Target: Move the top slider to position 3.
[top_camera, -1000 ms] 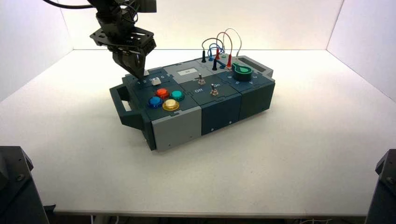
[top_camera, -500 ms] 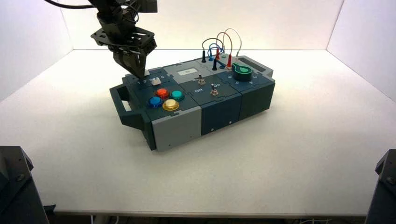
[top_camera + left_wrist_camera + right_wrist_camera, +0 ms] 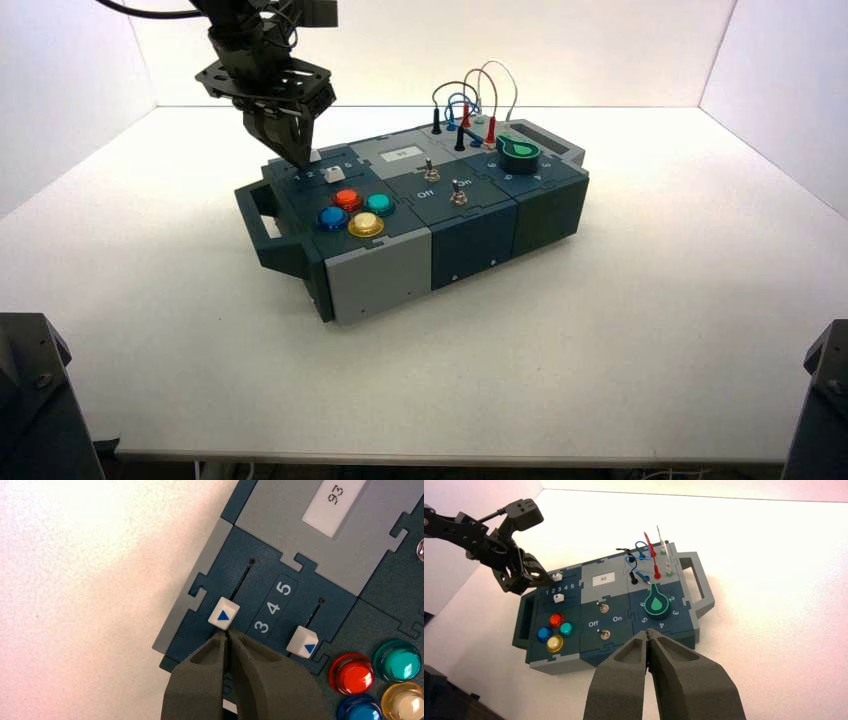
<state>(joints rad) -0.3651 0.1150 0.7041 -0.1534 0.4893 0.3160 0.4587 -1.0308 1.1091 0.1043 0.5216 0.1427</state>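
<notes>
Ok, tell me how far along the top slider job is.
Done: the left gripper is shut and down at the top slider. In hand: placing the slider, which sits about level with the 3. Left: probably only a final check and backing away.

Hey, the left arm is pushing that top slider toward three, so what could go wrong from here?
The left end effector sits right against the top slider, which looks about level with the 3, so a further push could overshoot toward 4. Its tips also meet only the knob's edge and might slip off. The lower slider is close by, so a sideways drift might nudge it.
</notes>
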